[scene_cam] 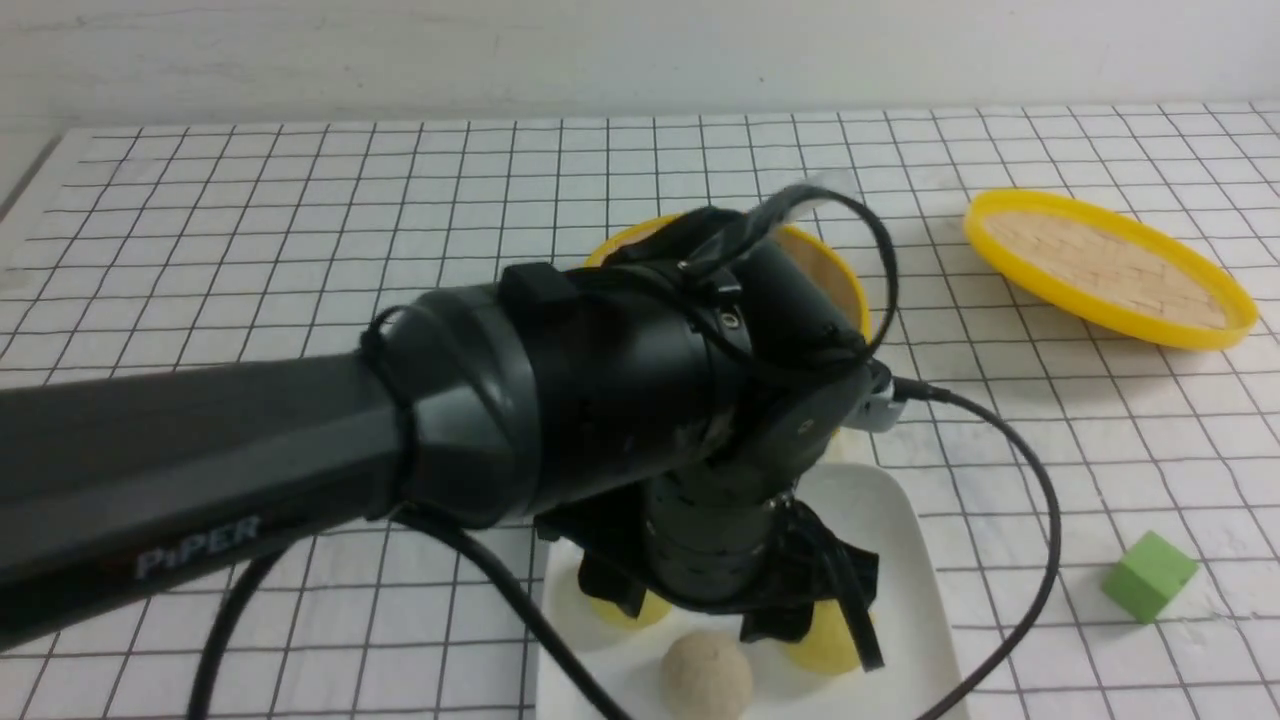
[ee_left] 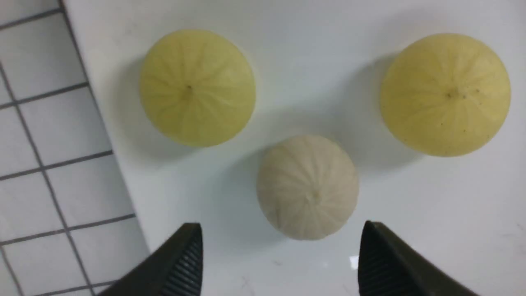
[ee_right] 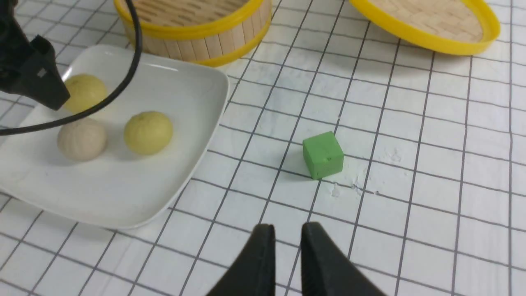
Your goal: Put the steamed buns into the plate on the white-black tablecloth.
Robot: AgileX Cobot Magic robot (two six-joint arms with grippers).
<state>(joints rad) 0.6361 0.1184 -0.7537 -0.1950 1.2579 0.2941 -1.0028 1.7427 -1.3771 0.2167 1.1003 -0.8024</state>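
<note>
Blocked in the front view by the bulky black left arm [scene_cam: 250, 450]: most of the round yellow-rimmed bamboo steamer [ee_right: 193, 24], the far part of the glossy white rounded-square plate [ee_right: 164, 193], and parts of two buns. Cut off at that view's lower edge: the plate's near rim.

Clear from the wrist views: three dome-shaped steamed buns with pleated, pinched tops, namely one pale yellow bun [ee_left: 197, 87], a second pale yellow bun [ee_left: 446, 94] and a matte beige bun [ee_left: 308, 187]. All lying apart on the plate, atop the wrinkled white-black grid tablecloth [ee_right: 411, 205].

Left gripper [ee_left: 280, 255] with ribbed black fingers spread wide over the plate near the beige bun, holding nothing. Right gripper [ee_right: 287, 230] nearly pinched together, empty, above bare cloth near a matte green cube [ee_right: 323, 155]. Beyond, a flat woven yellow-rimmed lid [ee_right: 427, 20].
</note>
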